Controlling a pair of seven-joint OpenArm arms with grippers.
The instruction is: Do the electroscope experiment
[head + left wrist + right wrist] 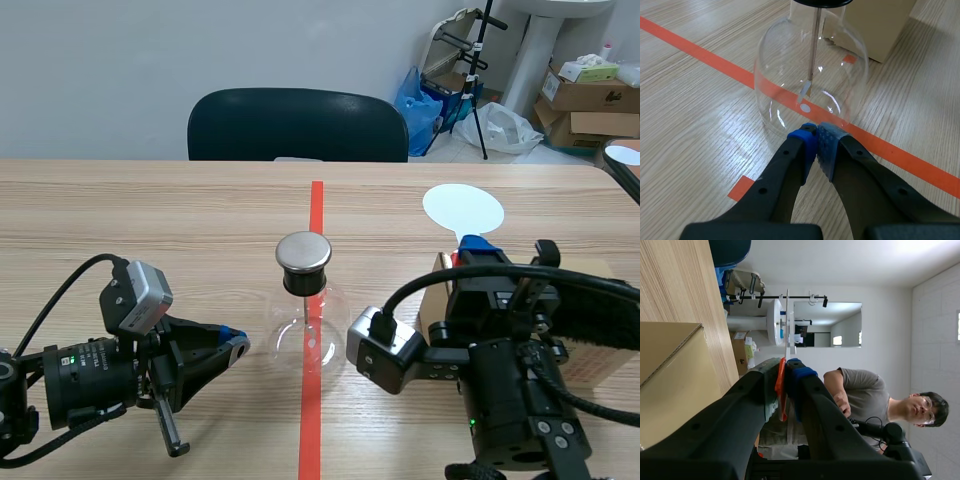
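Right gripper point(785, 371) grasps light paddle point(463, 208); left gripper point(816, 134), jaws clenched empty, beside electroscope point(303, 255).
Glass likely fragile, slick; hold the neck.

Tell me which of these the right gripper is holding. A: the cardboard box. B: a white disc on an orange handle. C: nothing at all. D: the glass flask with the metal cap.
B: the right gripper is shut on the orange handle, and the white disc sticks out past its fingertips.
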